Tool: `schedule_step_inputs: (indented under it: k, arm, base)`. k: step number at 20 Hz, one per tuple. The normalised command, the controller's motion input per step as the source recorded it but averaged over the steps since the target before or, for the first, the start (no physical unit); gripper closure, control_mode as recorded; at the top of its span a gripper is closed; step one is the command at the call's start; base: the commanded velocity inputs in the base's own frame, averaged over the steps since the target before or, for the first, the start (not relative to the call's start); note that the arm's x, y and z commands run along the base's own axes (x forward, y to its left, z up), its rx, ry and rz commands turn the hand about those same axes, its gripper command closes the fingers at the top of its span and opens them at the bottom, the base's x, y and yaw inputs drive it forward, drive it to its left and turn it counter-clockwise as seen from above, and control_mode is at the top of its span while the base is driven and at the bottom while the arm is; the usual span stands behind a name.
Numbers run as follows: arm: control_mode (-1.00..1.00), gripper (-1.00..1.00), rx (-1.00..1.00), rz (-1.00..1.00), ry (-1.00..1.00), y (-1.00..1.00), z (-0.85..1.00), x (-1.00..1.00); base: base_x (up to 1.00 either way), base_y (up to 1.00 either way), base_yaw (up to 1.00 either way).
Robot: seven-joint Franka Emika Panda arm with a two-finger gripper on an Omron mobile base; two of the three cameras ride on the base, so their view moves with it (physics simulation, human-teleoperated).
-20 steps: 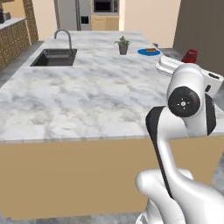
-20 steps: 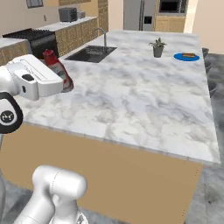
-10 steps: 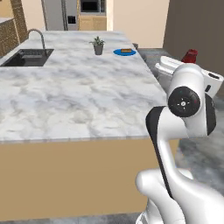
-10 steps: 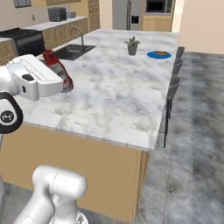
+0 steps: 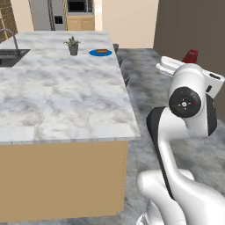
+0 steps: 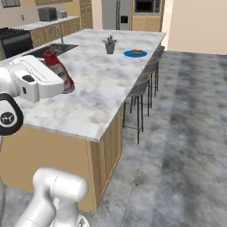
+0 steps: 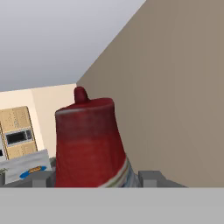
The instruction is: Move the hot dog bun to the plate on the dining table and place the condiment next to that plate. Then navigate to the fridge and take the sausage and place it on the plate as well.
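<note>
White glossy arm [image 5: 184, 132], dark round joint cap, black elbow band

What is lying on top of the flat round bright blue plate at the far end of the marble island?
A small orange-brown hot dog bun lies on the blue plate, beside a small potted plant. The plate's middle is covered by the bun. No sausage shows there at this distance.

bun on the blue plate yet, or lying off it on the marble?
Touching. In the left base view the hot dog bun lies on the plate, blue rim showing around it; the right base view shows the same, bun inside the plate's outline.
</note>
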Motion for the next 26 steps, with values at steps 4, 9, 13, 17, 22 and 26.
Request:
schedule_step_inputs:
  k: [4, 9, 13, 17, 22, 26]
  arm:
    - [1.00, 1.00, 0.00, 0.00, 0.00, 0.00, 0.00, 0.00]
    - [1.00, 1.00, 0.00, 0.00, 0.00, 0.00, 0.00, 0.00]
    - [1.00, 1.00, 0.00, 0.00, 0.00, 0.00, 0.00, 0.00]
    - [1.00, 1.00, 0.00, 0.00, 0.00, 0.00, 0.00, 0.00]
    - [1.00, 1.00, 0.00, 0.00, 0.00, 0.00, 0.00, 0.00]
    - [1.00, 1.00, 0.00, 0.00, 0.00, 0.00, 0.00, 0.00]
  base:
    - [0.26, -1.00, 0.00]
    - [0.60, -1.00, 0.11]
    - [0.83, -0.87, 0.28]
    - [0.87, -0.71, 0.37]
    - [0.89, -0.66, 0.40]
    - [0.83, -0.72, 0.37]
